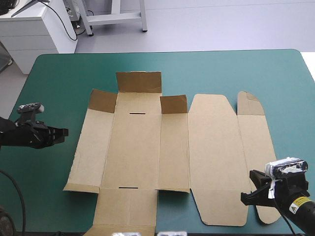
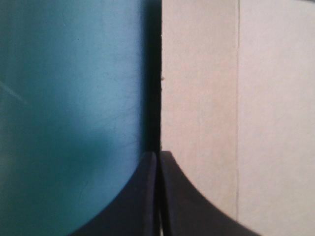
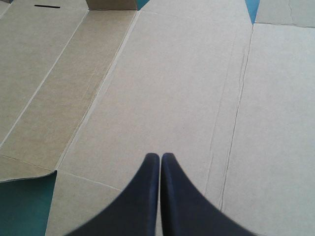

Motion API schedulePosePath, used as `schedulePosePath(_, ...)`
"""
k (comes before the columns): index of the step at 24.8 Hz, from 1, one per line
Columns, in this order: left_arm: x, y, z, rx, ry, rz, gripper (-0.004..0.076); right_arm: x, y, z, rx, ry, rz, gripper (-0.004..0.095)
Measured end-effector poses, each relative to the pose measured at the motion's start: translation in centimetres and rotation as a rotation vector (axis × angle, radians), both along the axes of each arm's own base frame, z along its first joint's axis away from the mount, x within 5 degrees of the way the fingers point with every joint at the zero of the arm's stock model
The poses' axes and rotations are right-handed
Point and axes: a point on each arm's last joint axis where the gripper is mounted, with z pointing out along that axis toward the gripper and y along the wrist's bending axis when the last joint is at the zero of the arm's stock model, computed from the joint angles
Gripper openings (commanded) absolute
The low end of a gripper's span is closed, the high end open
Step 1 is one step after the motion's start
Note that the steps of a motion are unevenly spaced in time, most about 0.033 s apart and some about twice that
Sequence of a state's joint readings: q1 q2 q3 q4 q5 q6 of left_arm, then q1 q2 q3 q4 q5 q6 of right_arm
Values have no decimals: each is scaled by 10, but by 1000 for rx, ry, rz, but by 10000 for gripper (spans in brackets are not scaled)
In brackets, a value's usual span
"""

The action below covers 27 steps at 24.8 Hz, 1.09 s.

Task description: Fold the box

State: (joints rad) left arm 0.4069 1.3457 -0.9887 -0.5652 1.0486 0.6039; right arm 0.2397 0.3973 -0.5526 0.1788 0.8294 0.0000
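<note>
— Where your fingers rise closest to you, how do they stand?

— On my left gripper (image 2: 158,153) they are pressed together in one pointed arch. Those of my right gripper (image 3: 160,155) are pressed together the same way. Neither pair holds anything.

— What lies just past the tips?

— Ahead of my left tip runs the left edge of the box (image 1: 147,147), with brown board on one side and the teal-green cover (image 1: 54,78) on the other. From above, that gripper sits just beside the sheet, off its left edge. My right tip hangs over a wide panel (image 3: 172,83) toward the box's near right end, and creases run away from it.

— And farther out?

— Across the middle of the table the box lies spread flat, every panel open. Its centre panel has a near slot (image 1: 128,187) and a far slot (image 1: 138,114) cut in it. Along the far edge three short flaps (image 1: 139,81) look tilted up and darker than the rest.
</note>
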Motion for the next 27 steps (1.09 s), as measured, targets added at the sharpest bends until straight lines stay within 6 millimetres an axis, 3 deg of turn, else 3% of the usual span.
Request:
schedulePosePath(3, 6, 15, -11, -165, 27, 21, 0, -2, -1, -13, -6, 24, 0, -2)
schedulePosePath(9, 9, 16, -19, -221, 71, -3, 27, -1, -2, -24, -55, 46, 1, -2)
schedulePosePath(16, 8, 12, -21, -217, 82, -18, 486, 2, -5, -26, -104, 9, -9, -2)
schedulePosePath(18, 7, 8, -24, -203, 105, -34, 553, 3, -5, -25, -101, -6, -11, -2)
schedulePosePath(27, 7, 7, -43, -178, 241, 33, 564, 3, -5, -25, -124, -21, 3, -2)
